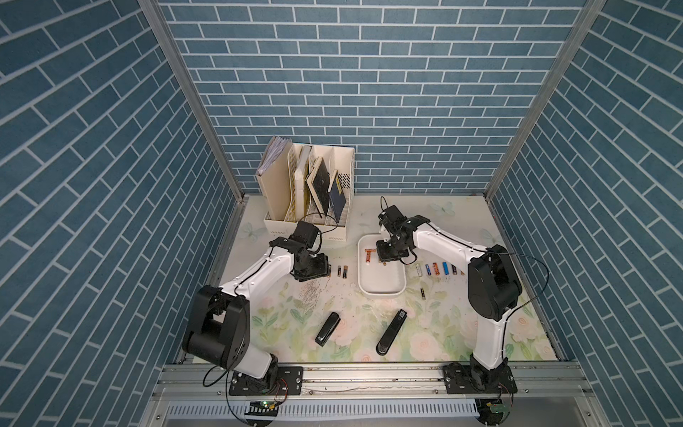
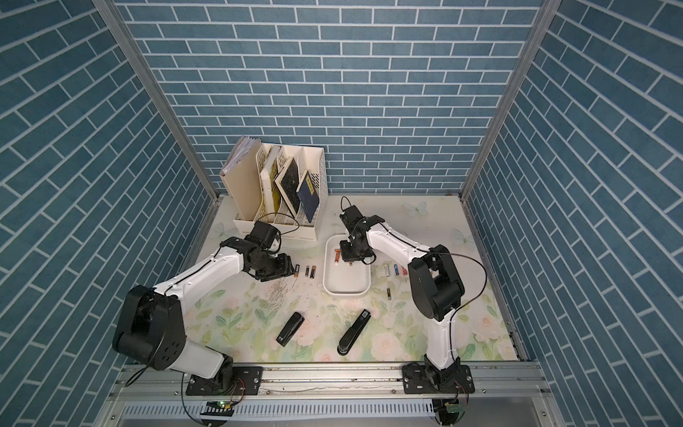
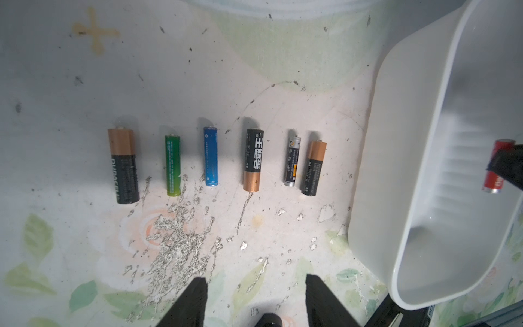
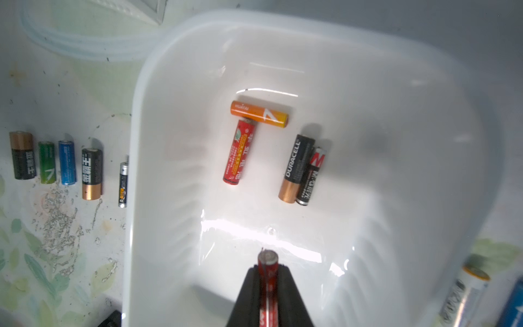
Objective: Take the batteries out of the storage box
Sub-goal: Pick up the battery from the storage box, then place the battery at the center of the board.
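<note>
Over the middle of the table (image 1: pixel 425 332): storage box (image 1: pixel 380 293), part-emptied, right gripper (image 4: pixel 267 279) clenched on a red cell (image 4: pixel 267 259)
Left gripper (image 3: pixel 254 280) hung released above the six-cell row (image 3: pixel 210 160) beside the box; four batteries (image 4: pixel 294 168) lay on the box floor. The held cell jutted past the fingertips, so it was best lifted straight, clear of the rim, and set down gently
</note>
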`<state>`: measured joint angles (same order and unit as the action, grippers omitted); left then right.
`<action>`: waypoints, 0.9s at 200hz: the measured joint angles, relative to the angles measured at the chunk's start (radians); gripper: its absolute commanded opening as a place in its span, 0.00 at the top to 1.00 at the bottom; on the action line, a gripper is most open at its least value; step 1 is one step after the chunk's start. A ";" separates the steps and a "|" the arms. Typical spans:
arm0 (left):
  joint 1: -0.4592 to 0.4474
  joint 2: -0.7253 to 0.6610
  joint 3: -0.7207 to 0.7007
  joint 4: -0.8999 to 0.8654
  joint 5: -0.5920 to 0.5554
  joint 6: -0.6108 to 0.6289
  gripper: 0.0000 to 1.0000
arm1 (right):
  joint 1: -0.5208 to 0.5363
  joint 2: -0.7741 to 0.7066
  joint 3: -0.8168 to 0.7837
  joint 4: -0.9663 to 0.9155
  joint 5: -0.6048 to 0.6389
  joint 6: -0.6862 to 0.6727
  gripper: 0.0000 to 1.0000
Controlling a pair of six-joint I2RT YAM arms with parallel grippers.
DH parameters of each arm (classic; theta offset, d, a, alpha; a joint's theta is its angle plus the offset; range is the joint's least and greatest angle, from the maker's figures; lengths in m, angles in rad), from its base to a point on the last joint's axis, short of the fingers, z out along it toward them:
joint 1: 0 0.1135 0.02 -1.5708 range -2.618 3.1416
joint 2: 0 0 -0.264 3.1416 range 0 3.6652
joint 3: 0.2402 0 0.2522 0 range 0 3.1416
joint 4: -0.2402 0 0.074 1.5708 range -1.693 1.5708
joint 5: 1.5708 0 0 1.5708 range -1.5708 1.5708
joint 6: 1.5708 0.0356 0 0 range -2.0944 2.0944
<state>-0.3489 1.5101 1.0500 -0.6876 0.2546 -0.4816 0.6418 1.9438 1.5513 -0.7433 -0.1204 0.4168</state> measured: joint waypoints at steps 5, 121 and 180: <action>0.000 0.001 0.000 0.000 0.000 0.000 0.39 | -0.009 -0.010 -0.001 -0.003 0.000 -0.003 0.86; 0.000 0.037 0.046 -0.013 0.001 0.005 0.39 | -0.216 -0.340 -0.369 -0.051 0.028 -0.051 0.85; 0.000 0.059 0.048 -0.018 0.000 0.007 0.39 | -0.244 -0.367 -0.583 -0.015 0.056 -0.059 0.85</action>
<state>-0.3489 1.5688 1.0977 -0.7055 0.2550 -0.4744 0.3981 1.5772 0.9688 -0.7586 -0.0639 0.3576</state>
